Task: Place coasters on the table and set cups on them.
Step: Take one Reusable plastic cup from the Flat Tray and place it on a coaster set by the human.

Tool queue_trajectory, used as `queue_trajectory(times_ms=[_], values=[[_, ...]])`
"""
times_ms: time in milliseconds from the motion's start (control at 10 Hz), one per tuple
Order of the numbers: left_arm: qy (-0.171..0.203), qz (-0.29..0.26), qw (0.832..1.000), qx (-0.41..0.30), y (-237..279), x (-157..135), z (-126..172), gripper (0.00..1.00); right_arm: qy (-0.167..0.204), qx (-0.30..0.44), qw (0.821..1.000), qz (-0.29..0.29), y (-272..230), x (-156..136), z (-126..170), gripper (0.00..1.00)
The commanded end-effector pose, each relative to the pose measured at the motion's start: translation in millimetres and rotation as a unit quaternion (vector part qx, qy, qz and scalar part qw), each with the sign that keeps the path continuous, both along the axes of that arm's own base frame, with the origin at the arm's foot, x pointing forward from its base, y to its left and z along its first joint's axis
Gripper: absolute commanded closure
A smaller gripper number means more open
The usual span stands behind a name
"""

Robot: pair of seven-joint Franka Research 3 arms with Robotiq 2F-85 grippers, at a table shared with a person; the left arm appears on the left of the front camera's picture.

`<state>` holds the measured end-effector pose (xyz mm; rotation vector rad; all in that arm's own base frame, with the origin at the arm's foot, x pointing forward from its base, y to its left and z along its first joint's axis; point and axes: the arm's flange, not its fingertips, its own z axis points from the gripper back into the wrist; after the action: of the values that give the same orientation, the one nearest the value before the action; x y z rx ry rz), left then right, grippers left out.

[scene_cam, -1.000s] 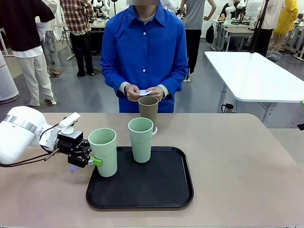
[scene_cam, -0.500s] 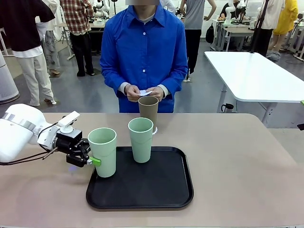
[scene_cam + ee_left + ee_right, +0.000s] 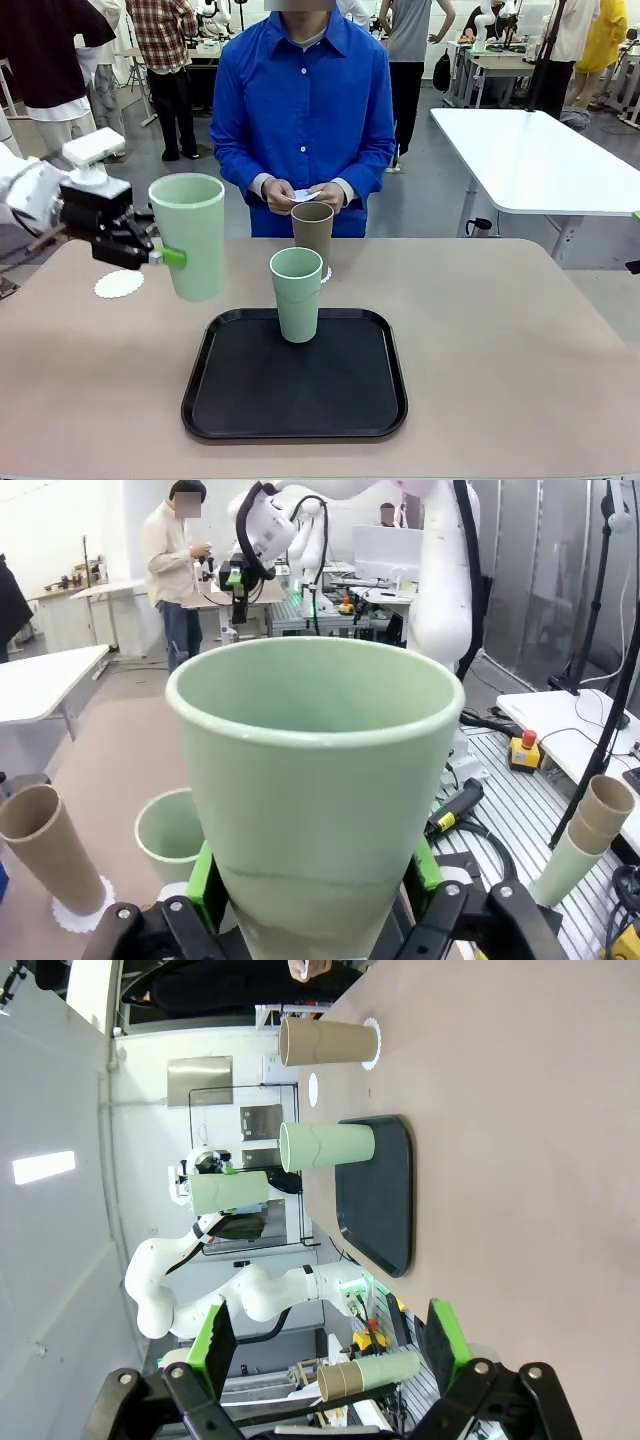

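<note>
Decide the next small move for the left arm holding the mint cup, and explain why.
Probably shift the mint cup left and lower it onto the bare coaster: the left tool holds it in the air, just right of that coaster.

3 cams here: 1 fixed, 2 riding the wrists

Front one sits on the robot's side, looking across the surface (image 3: pixel 500 330) at the person (image 3: pixel 305 110) on the far side. Left wrist cam looks along its jaws with the lifted mint cup (image 3: pixel 315 780) right in its face. Right wrist cam is rolled sideways, well back, looking along the surface. All 3 catch that cup, the second mint cup (image 3: pixel 297 295) and the brown cup (image 3: pixel 312 228).
</note>
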<state>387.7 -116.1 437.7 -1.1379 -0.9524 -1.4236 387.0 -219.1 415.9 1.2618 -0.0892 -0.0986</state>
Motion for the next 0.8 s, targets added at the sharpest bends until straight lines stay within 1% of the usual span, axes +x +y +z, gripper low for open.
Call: queue_trajectory(times_ms=[0,100,200,300,400,500,600,700], values=[[0.007,0.009,1.000,0.011,-0.5,-3.6,-4.4,0.73,-0.002,0.004,1.000,-0.001,1.4,-3.8,0.5,0.00],[0.005,0.006,1.000,0.017,2.1,-7.3,-12.1,0.73,-0.002,0.004,1.000,-0.001,1.4,-3.8,0.5,0.00],[-0.001,0.005,1.000,0.003,1.2,-2.9,10.8,0.73,-0.002,0.004,1.000,-0.001,1.4,-3.8,0.5,0.00],[-0.001,0.005,1.000,0.003,1.2,-2.9,10.8,0.73,-0.002,0.004,1.000,-0.001,1.4,-3.8,0.5,0.00],[0.003,0.006,1.000,0.006,2.5,-4.4,5.4,0.14,-0.002,0.004,1.000,-0.001,1.4,-3.8,0.5,0.00],[0.020,0.039,0.999,0.011,29.3,13.8,-8.2,0.14,-0.002,0.004,1.000,-0.001,1.4,-3.8,0.5,0.00],[0.028,0.072,0.997,0.011,60.6,26.3,-21.8,0.14,-0.002,0.004,1.000,-0.001,1.4,-3.8,0.5,0.00],[0.048,0.118,0.992,0.007,100.4,44.2,-35.4,0.14,-0.002,0.004,1.000,-0.001,1.4,-3.8,0.5,0.00]])
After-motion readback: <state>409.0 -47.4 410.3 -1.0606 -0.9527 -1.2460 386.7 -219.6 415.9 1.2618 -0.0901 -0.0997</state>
